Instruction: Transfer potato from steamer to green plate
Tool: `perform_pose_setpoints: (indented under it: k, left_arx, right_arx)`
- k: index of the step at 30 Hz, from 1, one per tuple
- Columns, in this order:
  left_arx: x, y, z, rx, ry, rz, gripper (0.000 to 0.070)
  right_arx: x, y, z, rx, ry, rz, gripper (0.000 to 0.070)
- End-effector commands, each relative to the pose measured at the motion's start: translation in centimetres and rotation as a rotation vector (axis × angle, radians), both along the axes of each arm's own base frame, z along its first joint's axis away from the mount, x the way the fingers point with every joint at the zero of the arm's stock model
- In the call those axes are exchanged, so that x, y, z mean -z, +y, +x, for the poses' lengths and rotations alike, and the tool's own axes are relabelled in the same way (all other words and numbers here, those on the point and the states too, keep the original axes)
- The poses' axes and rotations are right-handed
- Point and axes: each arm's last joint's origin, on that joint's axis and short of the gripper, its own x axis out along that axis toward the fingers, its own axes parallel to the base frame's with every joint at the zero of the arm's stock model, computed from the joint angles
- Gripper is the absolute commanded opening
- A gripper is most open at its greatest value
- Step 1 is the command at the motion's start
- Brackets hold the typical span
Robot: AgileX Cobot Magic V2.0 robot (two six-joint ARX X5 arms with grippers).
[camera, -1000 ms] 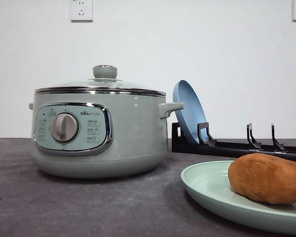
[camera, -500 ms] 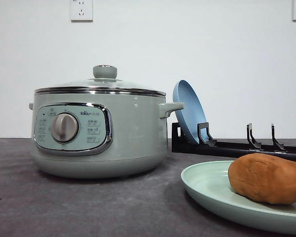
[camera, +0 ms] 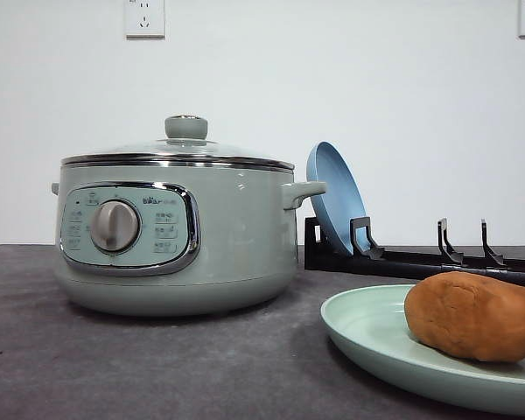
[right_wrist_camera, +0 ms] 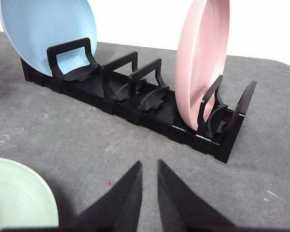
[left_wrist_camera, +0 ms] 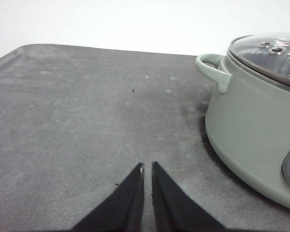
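Since the potato rests on the green plate, a careless bump could roll it off. Left gripper and right gripper both show nearly closed, empty jaws.

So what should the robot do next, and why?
Probably nothing more than keeping both arms parked: the potato already lies on the green plate, the steamer has its lid on, and the left hand and right hand hold nothing, their tips nearly together over bare table.
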Motion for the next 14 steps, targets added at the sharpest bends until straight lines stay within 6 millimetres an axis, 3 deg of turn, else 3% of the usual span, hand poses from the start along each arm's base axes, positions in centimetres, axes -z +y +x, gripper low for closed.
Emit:
perform_pose_setpoints:
  k: [1, 14]
  left_arx:
    - [0.57, 0.00, 0.13, -0.002, 0.007, -0.002, 0.0025]
    - [0.56, 0.00, 0.13, -0.002, 0.006, -0.002, 0.0025]
  right_arx:
    - [0.04, -0.02, 0.04, 0.004, -0.008, -0.005, 0.0049]
    - [0.04, -0.02, 0.04, 0.004, -0.008, -0.005, 0.0049]
